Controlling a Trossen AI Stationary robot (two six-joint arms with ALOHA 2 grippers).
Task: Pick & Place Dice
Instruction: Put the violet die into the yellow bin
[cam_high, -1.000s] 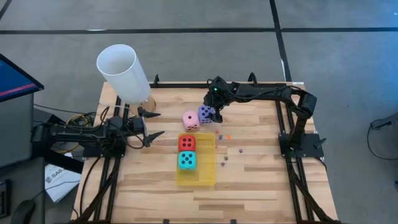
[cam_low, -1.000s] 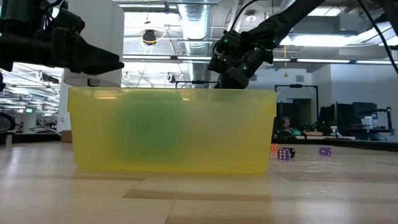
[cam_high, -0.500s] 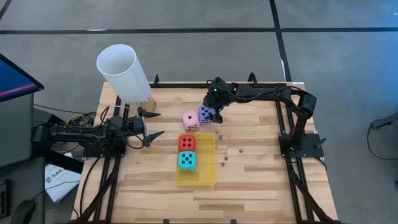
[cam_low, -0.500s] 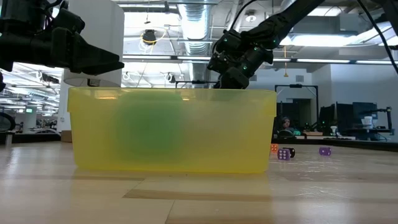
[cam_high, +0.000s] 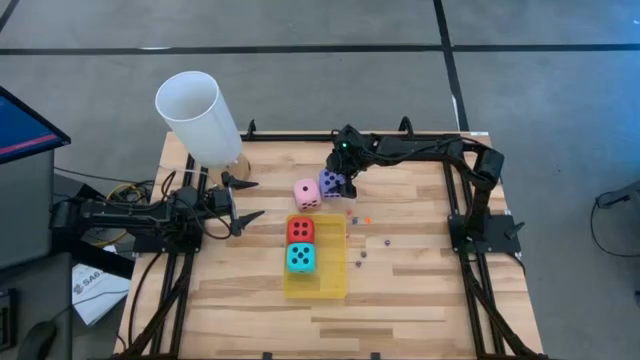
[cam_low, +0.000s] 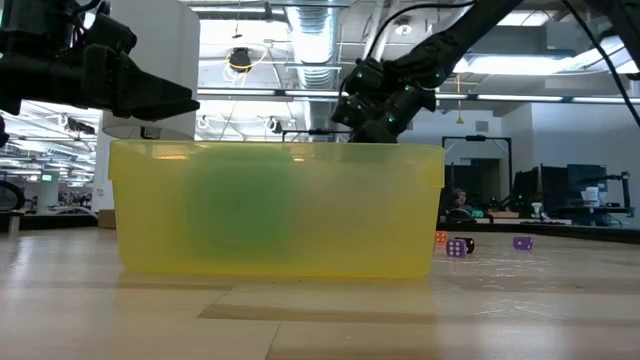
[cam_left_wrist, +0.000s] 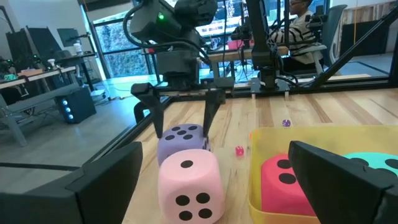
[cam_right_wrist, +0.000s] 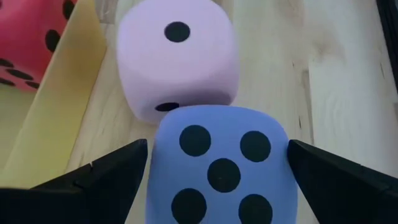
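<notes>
The purple die (cam_right_wrist: 217, 168) sits on the table with the pink die (cam_right_wrist: 177, 59) touching its left side. My right gripper (cam_right_wrist: 217, 146) slants down over the purple die, open, with one finger on either side of it; I see no touch. In the left wrist view its fingers (cam_left_wrist: 152, 115) straddle the purple die (cam_left_wrist: 180, 140) behind the pink die (cam_left_wrist: 189, 180). The red die (cam_high: 300, 231) and the cyan die (cam_high: 301, 258) rest inside the yellow tray (cam_high: 335, 282). My left gripper (cam_high: 258, 198) waits open at the table's left side, pointing level at the dice.
A tall white cylinder (cam_high: 195, 115) stands at the far left corner. Tiny coloured dice (cam_high: 365, 220) lie scattered on the wood right of the tray. In the low view the tray's yellow wall (cam_low: 280, 210) hides the big dice and my right gripper's fingertips.
</notes>
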